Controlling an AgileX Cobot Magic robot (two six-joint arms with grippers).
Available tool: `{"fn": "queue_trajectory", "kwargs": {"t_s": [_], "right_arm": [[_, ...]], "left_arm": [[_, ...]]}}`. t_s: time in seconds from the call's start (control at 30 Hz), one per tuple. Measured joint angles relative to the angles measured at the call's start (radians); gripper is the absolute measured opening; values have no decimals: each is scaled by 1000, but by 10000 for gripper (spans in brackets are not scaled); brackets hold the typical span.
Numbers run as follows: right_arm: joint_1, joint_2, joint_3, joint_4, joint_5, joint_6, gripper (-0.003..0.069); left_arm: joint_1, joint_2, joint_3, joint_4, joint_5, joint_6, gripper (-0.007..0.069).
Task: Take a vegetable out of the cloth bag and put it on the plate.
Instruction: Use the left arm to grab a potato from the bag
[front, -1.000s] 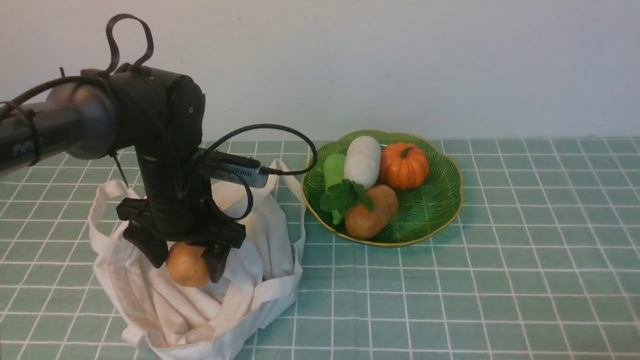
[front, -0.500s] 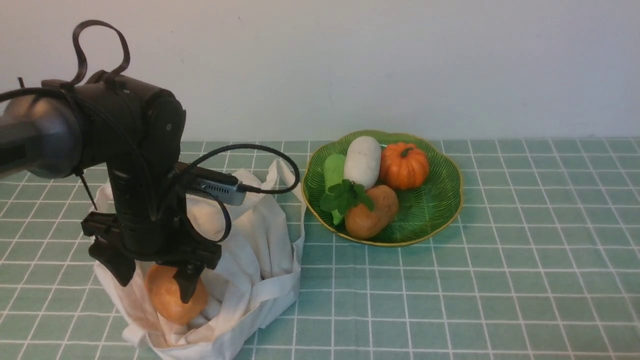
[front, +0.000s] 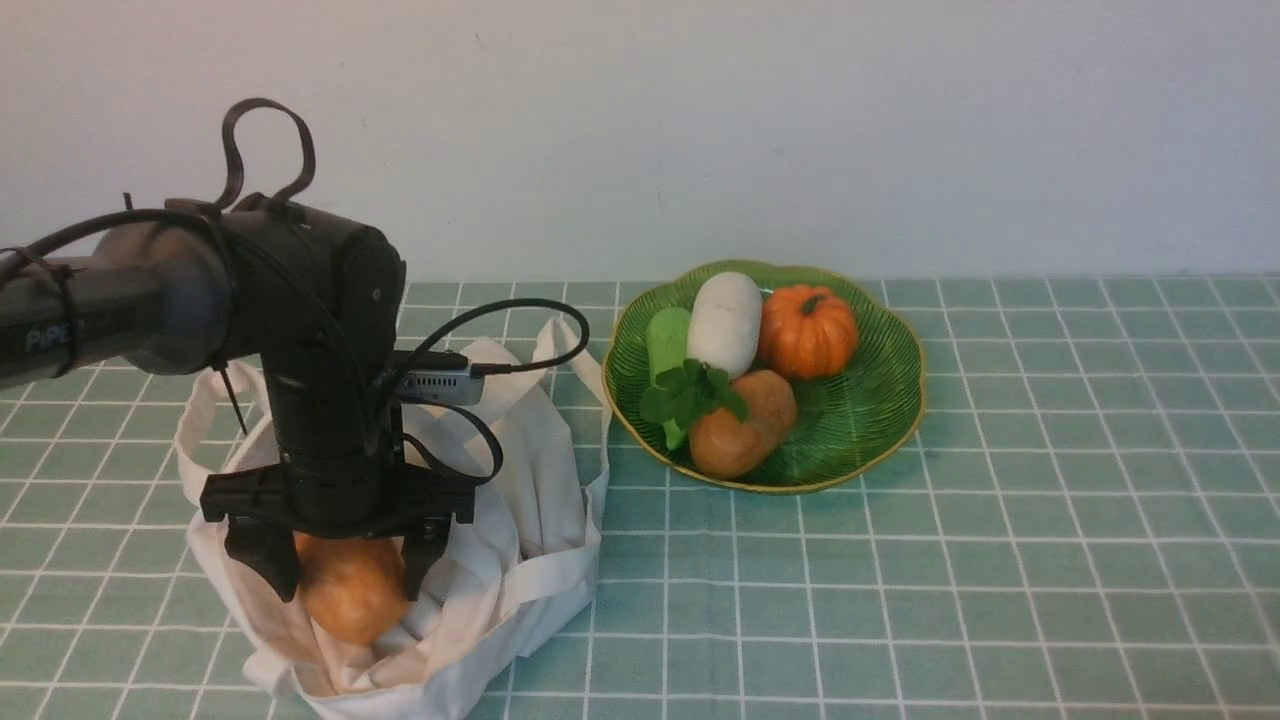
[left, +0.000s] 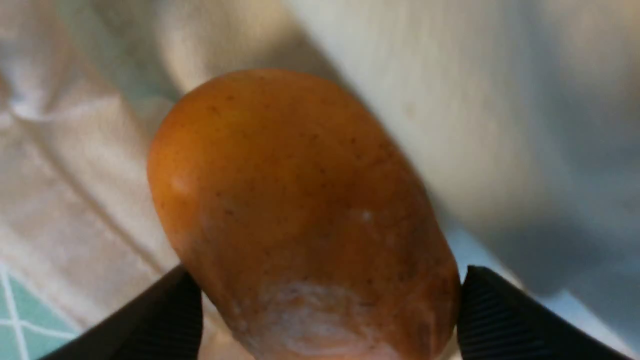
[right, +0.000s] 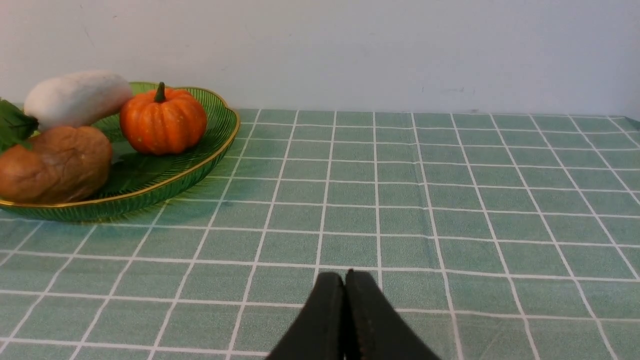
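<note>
Lower left, the left gripper (front: 343, 585) is about to clamp the potato (front: 352, 608), seemingly near its end, so it could slip into the cloth bag (front: 530, 470).

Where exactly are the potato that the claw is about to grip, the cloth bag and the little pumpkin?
potato (front: 350, 595): front view, middle of its visible front.
cloth bag (front: 545, 470): front view, its right side panel.
pumpkin (front: 808, 335): front view, middle of its ribbed body.
</note>
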Motion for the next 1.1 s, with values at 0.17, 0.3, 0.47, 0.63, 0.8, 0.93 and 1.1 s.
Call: {"fn": "queue_trajectory", "kwargs": {"t_s": [0.17, 0.3, 0.47, 0.63, 0.8, 0.93, 1.1], "right_arm": [[0, 0, 0, 0, 0, 0, -17], [0, 0, 0, 0, 0, 0, -17], [0, 0, 0, 0, 0, 0, -17], [0, 0, 0, 0, 0, 0, -17], [0, 0, 0, 0, 0, 0, -17], [0, 0, 0, 0, 0, 0, -17], [0, 0, 0, 0, 0, 0, -17]], "left_arm": [[0, 13, -1, 3, -4, -7, 561], [0, 13, -1, 13, -9, 9, 558], [-1, 13, -1, 35, -18, 63, 558], [-1, -38, 1, 57, -7, 133, 558], [-4, -186, 1, 60, 88, 210, 558], [-5, -310, -25, 59, 126, 257, 558], [-40, -323, -204, -4, 140, 321, 558]]}}
